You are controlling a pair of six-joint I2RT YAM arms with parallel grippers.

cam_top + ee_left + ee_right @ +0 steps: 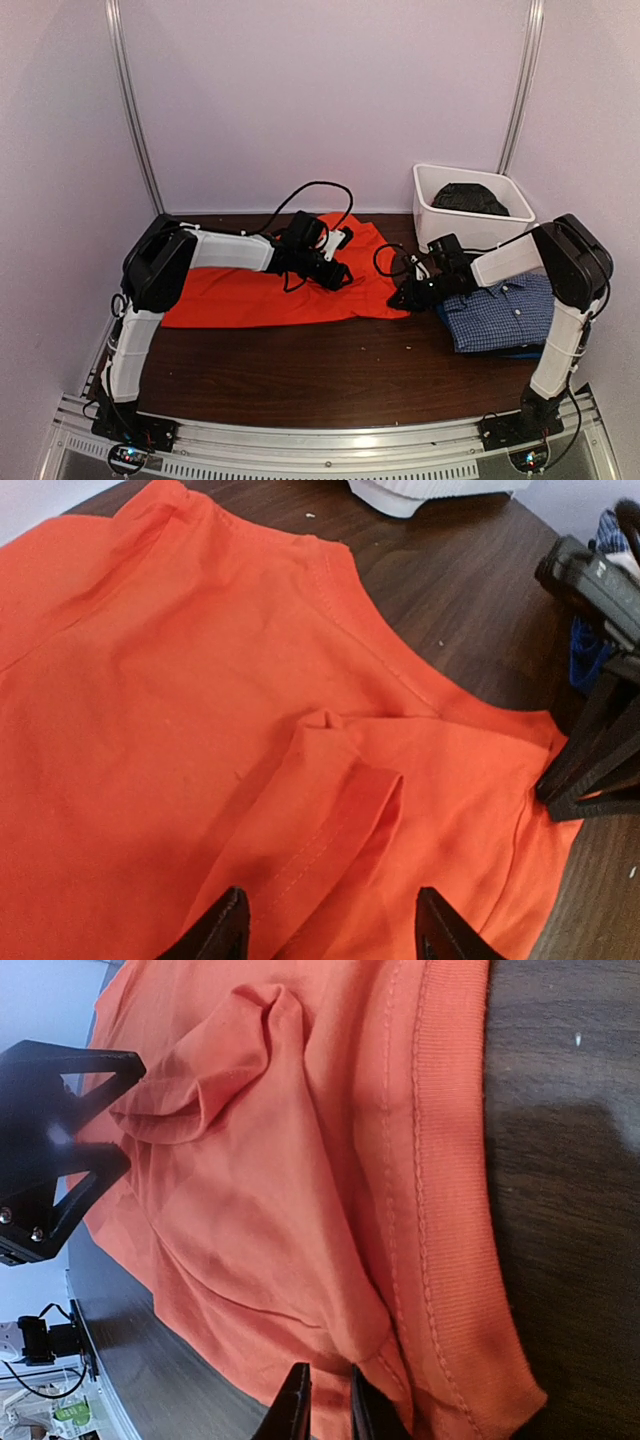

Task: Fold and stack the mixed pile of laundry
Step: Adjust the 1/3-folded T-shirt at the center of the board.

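The bright orange T-shirt [250,290] lies spread flat on the dark table, left of centre. My left gripper [335,275] hovers over its right part, open, with a folded sleeve [335,810] lying below the gap between its fingers [228,930]. My right gripper [405,295] is at the shirt's right edge, shut on a pinch of the orange cloth [328,1390] beside the ribbed hem [450,1210]. A folded blue-and-white checked shirt [500,312] rests on the right of the table, under the right arm.
A white tub [485,228] stands at the back right with a dark garment [470,197] inside. A darker blue piece [520,351] shows under the checked shirt. The right gripper [590,770] appears in the left wrist view, close to the shirt's corner.
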